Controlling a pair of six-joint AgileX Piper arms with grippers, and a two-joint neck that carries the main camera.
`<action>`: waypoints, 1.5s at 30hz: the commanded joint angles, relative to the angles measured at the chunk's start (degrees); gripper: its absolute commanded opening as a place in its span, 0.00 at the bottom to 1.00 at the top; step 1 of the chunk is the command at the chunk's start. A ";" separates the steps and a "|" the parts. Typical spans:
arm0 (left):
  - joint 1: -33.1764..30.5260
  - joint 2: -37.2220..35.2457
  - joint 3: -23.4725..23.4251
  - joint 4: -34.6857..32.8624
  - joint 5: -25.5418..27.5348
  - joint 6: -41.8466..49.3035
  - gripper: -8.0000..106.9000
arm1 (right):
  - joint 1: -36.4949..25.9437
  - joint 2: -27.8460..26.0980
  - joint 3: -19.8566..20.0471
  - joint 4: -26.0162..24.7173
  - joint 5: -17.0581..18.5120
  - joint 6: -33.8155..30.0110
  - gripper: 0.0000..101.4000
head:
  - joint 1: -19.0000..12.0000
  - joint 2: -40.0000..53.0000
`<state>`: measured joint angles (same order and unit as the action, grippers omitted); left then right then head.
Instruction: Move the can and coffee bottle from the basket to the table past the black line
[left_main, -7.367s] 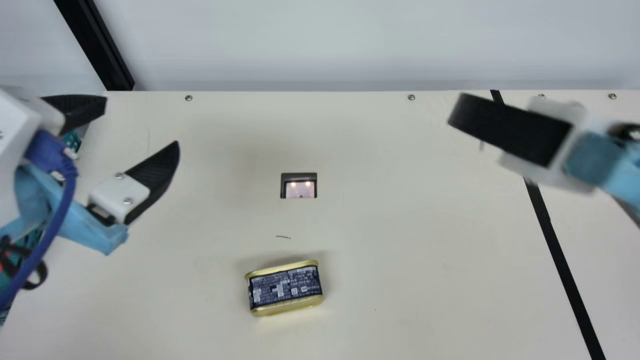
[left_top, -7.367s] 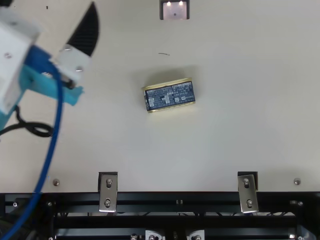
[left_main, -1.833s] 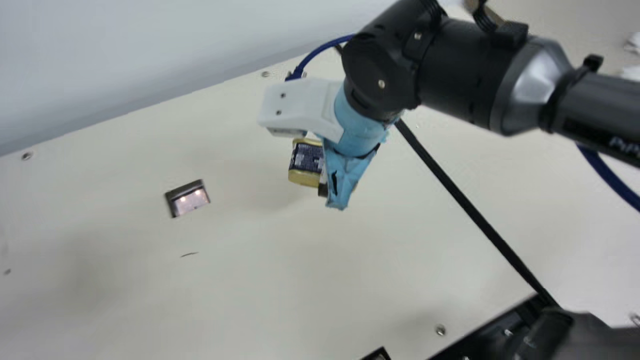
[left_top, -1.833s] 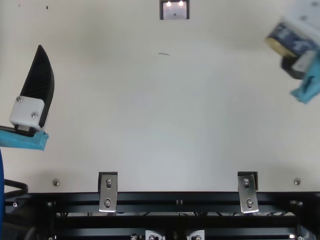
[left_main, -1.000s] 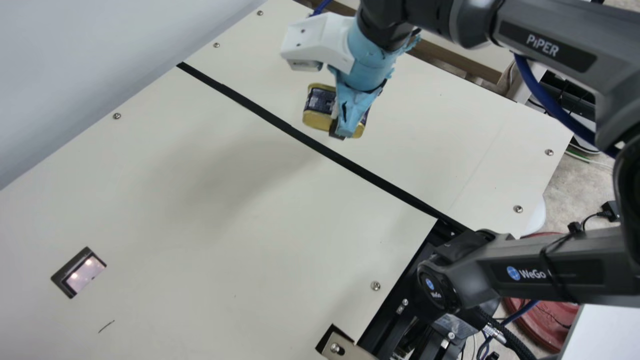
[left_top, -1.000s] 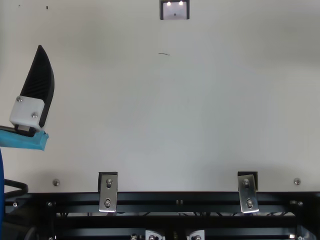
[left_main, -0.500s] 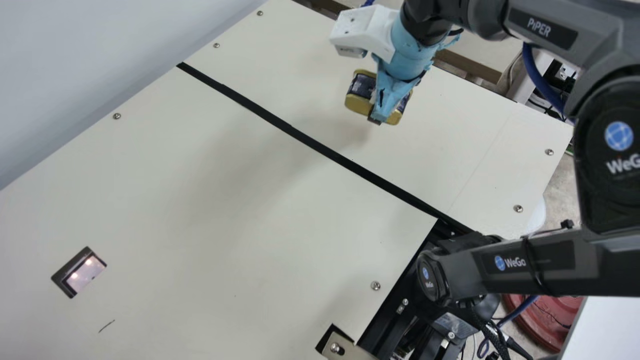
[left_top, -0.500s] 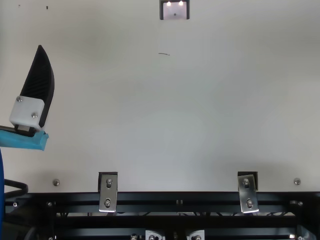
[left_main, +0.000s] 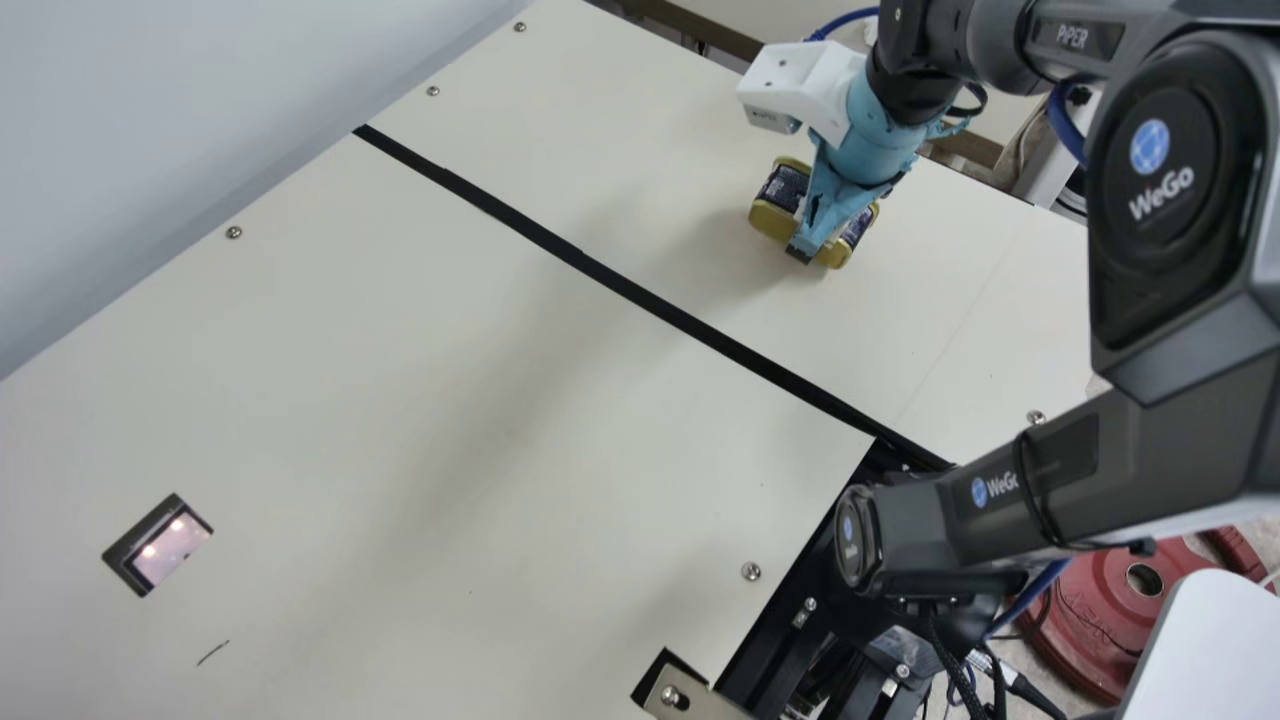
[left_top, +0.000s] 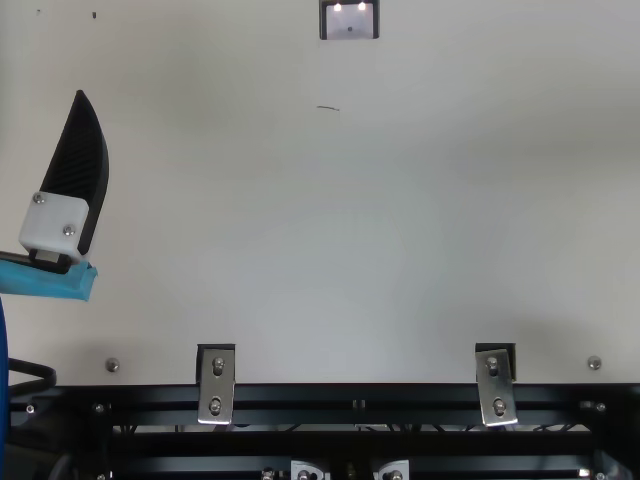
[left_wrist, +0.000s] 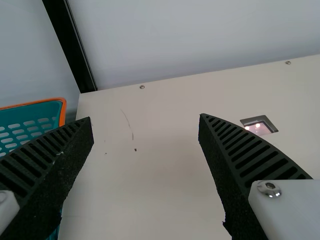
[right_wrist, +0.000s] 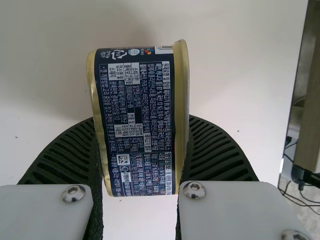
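Right gripper (right_wrist: 142, 119): closed on the can (right_wrist: 135, 155), a finger at each gold-rimmed face.
Release: my judgement was to lower gently until the table (left_main: 430, 330) bore the weight, then part both sides evenly (haste could have tipped it).
Can: between those fingers, one end beyond their tips, past the black line (left_main: 640, 294); table contact, I couldn't tell.
Left gripper (left_wrist: 145, 119): wide apart, holding nothing, near the basket (left_wrist: 62, 106).
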<state>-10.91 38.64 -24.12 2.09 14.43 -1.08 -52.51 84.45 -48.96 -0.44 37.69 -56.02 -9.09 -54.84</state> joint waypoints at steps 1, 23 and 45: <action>0.00 0.00 0.00 0.00 0.00 0.00 0.85 | -1.22 0.67 0.44 1.58 -1.07 -1.64 0.00 | -1.50 -1.14; 0.00 0.00 0.00 -0.15 0.00 0.00 0.85 | 3.83 -6.46 -2.47 12.51 -0.87 -8.82 1.00 | -1.50 -1.14; 0.00 0.00 0.00 -0.01 0.00 0.00 0.85 | 1.71 -25.84 -4.47 44.86 30.07 -14.51 1.00 | -1.50 -1.14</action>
<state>-10.91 38.64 -24.12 2.08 14.43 -1.08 -48.44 58.99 -53.63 37.93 61.64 -69.22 -9.09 -54.84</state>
